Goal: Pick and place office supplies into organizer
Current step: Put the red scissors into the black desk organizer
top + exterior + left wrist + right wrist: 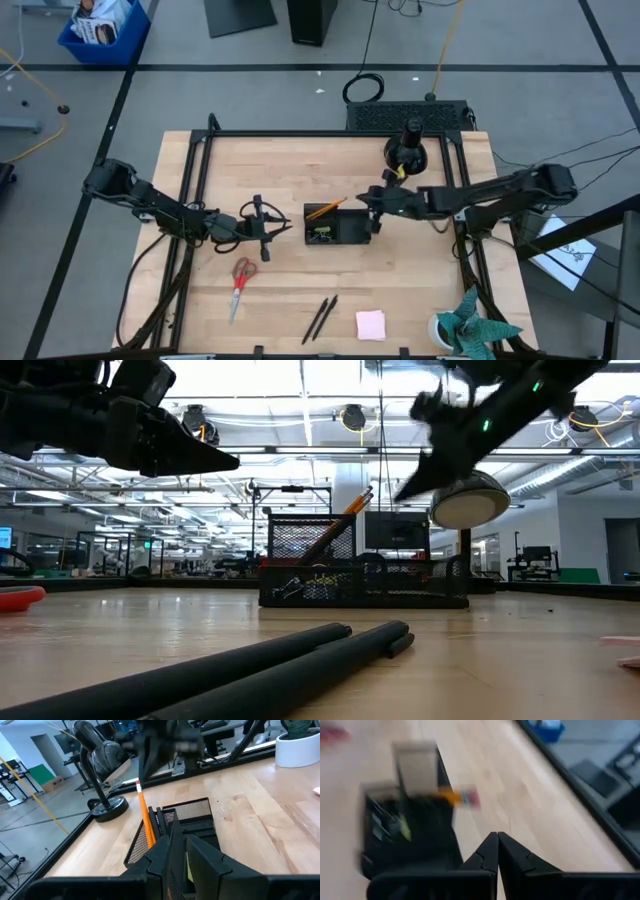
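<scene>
Two black pens lie nearest; organizer sits between left claw, slightly apart, and closed right claw

You're working on a pale wooden table with visible grain and a smooth, faintly shiny finish. Your organizer is matt black wire mesh, metal by the look of it. The pencil in it is smooth, orange-painted wood. The two black pens look matt, the scissors show glossy red plastic handles, and the pink sticky-note pad is paper.
</scene>
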Controlling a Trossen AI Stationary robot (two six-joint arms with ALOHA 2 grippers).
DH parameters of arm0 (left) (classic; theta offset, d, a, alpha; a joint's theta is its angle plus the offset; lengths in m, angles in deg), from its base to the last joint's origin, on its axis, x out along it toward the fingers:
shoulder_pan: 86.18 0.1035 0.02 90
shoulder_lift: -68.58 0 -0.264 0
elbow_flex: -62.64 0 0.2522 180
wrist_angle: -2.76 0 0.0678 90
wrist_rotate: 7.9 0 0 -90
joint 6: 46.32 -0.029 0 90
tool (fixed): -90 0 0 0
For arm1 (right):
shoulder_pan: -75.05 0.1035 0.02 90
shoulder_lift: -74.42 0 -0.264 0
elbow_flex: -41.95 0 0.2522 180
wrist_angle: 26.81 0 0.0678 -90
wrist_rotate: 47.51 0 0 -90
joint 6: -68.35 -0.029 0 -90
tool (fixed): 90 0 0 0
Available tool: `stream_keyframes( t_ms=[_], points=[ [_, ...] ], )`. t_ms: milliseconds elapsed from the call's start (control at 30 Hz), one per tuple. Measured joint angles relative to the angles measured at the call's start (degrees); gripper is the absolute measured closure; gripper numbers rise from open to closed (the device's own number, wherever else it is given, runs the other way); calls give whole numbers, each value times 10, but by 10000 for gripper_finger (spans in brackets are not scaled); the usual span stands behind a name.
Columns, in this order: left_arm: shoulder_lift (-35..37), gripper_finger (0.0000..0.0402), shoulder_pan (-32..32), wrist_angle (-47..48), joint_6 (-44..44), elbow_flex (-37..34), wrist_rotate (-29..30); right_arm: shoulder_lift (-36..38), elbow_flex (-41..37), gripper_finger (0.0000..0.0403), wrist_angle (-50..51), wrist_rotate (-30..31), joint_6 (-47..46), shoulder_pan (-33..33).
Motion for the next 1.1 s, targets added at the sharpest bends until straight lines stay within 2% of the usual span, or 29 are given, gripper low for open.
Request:
stream_keyframes(
  t_ms=[167, 267, 367, 433, 533, 667, 800, 900, 1000, 1100],
  points=[
    [0, 330, 0, 0, 41, 0, 2, 62, 0, 403, 4, -2, -22, 80],
    [0, 330, -2, 9, 71, 0, 29, 75, -13, 403, -13, -1, -44, 144],
    [0, 330, -10, 63, 104, 19, 65, 76, -47, 403, -52, -2, -45, 200],
    [0, 330, -15, 137, 124, 52, 75, 76, -75, 403, -93, -2, -44, 226],
    [0, 330, -24, 305, 174, 130, 84, 77, -121, 403, -172, -1, -23, 248],
    [0, 330, -36, 537, 307, 252, 113, 89, -165, 403, -237, -1, -14, 251],
    [0, 330, -61, 720, 440, 347, 119, 110, -188, 403, -241, -2, -14, 251],
    [0, 330, -99, 811, 524, 393, 137, 131, -200, 403, -244, -26, -11, 252],
    [0, 330, -137, 852, 604, 416, 152, 148, -211, 403, -241, -63, 2, 252],
    [0, 330, -172, 881, 692, 417, 167, 164, -216, 403, -236, -71, 3, 252]
  ],
)
